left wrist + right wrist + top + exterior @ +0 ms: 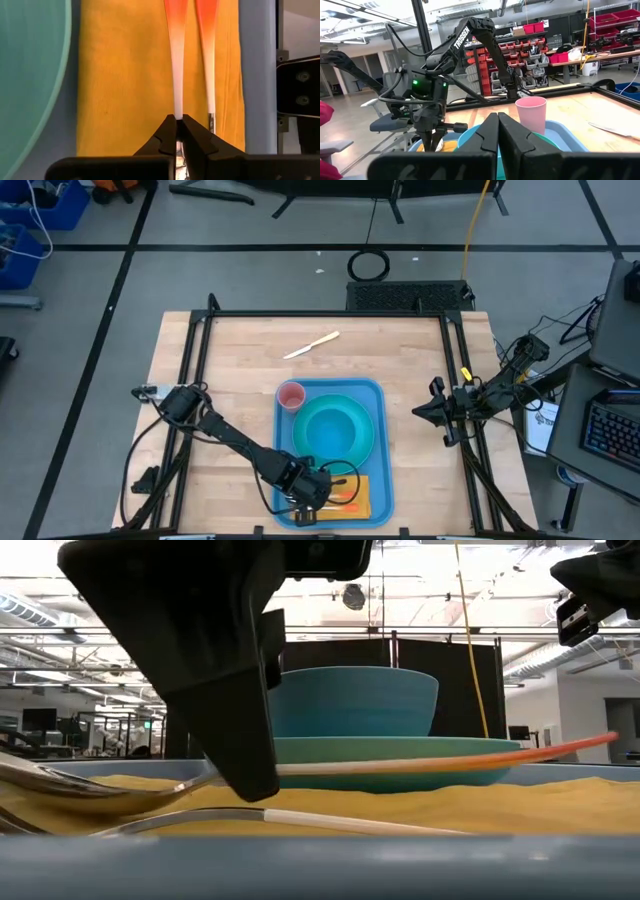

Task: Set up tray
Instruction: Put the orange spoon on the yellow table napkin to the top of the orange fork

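the blue tray (pixel 380 442) lies on the wooden table (pixel 230 370), toward the near edge, and everything else is placed from it. inside the tray, the pink cup (pixel 291 396) stands in the far left corner. the turquoise plate (pixel 366 442) fills the middle of the tray with a teal bowl (pixel 335 427) on it; in the low view the bowl (pixel 355 700) sits squarely on the plate (pixel 390 755). the yellow-orange napkin (pixel 372 498) lies flat along the tray's near end, just beside the plate.

the left gripper (pixel 312 502) is over the napkin at the tray's near left corner. its fingers (pixel 167 137) are clamped on the white part of an orange-handled utensil (pixel 176 60), whose handle slopes up off the napkin in the low view (pixel 470 758). a second orange-handled utensil (pixel 207 55) lies flat on the napkin right beside the first, nearer the tray's rim (pixel 257 75). in the low view two metal utensil heads show on the cloth by the gripper; the upper one looks like a spoon bowl (pixel 70 785).

beyond the tray's far end, well apart from it, a pale knife (pixel 311 346) lies on the bare wood.

the right gripper (pixel 422 412) waits off the tray's right side, near the table's edge frame, its fingers (pixel 492 137) pressed together on nothing.
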Controlling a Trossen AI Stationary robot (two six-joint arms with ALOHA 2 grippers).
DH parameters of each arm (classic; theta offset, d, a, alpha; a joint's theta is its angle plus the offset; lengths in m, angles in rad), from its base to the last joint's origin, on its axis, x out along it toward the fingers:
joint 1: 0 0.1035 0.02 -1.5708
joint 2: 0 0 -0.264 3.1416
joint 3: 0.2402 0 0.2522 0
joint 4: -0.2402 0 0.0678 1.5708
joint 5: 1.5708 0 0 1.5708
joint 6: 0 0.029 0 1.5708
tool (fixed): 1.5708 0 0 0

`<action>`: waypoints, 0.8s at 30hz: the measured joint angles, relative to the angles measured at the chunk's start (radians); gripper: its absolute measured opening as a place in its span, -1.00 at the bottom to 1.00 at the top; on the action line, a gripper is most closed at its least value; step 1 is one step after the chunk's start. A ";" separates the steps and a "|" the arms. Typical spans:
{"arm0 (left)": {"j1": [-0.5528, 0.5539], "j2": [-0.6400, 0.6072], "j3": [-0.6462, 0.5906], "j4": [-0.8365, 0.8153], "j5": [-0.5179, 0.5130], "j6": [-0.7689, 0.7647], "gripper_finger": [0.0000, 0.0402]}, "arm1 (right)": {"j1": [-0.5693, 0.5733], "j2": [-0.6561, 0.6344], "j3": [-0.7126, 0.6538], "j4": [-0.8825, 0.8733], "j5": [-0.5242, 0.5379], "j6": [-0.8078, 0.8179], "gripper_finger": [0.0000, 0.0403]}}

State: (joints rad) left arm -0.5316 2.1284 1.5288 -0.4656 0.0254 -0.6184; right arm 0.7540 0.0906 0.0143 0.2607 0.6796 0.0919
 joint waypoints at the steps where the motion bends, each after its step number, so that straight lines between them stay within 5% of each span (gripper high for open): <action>1: 0.000 0.000 0.000 0.002 0.000 0.007 -0.95 | 0.000 0.000 0.000 0.000 0.000 0.000 -1.00; 24: 0.001 0.029 0.000 0.056 0.034 0.008 -0.96 | 0.000 0.000 0.000 0.001 0.000 0.000 -1.00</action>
State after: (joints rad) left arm -0.5308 2.1571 1.5291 -0.4097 0.0597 -0.6102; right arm 0.7543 0.0901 0.0146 0.2620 0.6795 0.0919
